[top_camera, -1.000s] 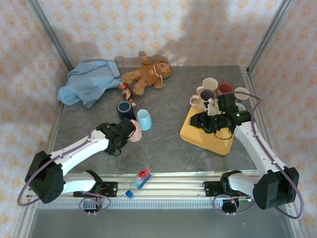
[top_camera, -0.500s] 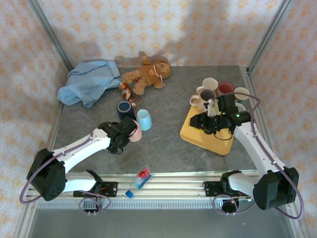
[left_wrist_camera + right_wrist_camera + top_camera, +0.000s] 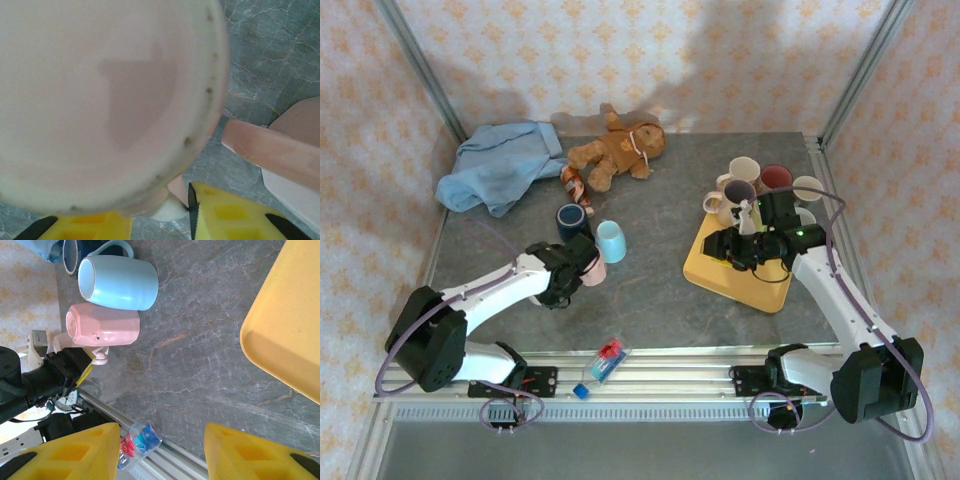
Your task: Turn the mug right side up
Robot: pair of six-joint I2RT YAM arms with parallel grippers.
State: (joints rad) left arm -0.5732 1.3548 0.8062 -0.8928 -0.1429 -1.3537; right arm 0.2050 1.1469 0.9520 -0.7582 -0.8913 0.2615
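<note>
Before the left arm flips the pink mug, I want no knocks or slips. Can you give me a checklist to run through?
1. Pink mug stands base up, not yet turned: ok.
2. Left gripper is at the handle, a finger on each side: ok.
3. Grip firm on the handle: cannot tell.
4. Room to swing the mug: light blue mug stands close beside it: not ok.
5. Right gripper is open, empty and off by the yellow tray: ok.

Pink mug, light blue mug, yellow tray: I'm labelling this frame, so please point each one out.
pink mug (image 3: 107,326), right wrist view, on its side wall.
light blue mug (image 3: 127,282), right wrist view, on its side wall.
yellow tray (image 3: 285,325), right wrist view, on its bare floor.
</note>
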